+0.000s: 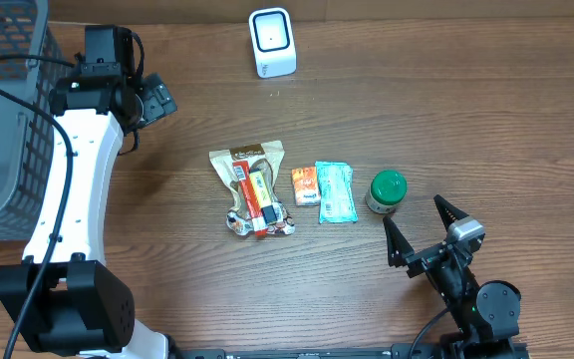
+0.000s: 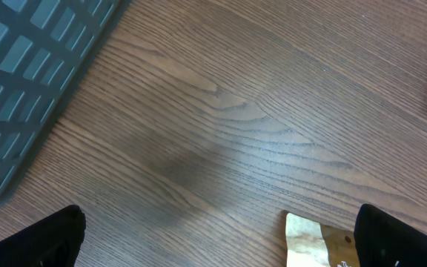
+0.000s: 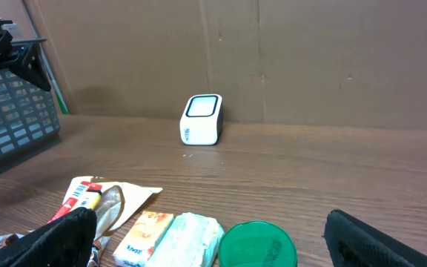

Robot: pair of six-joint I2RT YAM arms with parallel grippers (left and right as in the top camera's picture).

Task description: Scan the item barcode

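Note:
Several items lie in a row mid-table: a clear snack bag [image 1: 252, 189] with a red and yellow label, a small orange pack [image 1: 305, 185], a teal pack [image 1: 335, 191] and a green-lidded jar [image 1: 387, 191]. The white barcode scanner [image 1: 272, 42] stands at the far edge. My right gripper [image 1: 413, 210] is open just in front of the jar, which lies between its fingertips [image 3: 384, 241] in the right wrist view, touching nothing. My left gripper [image 1: 162, 100] hangs open over bare wood, up and left of the snack bag; a corner of the snack bag [image 2: 310, 241] shows by its right finger.
A grey plastic basket [image 1: 3, 110] fills the far left of the table. A brown cardboard wall [image 3: 310, 59] stands behind the scanner [image 3: 202, 119]. Bare wood lies between the items and the scanner.

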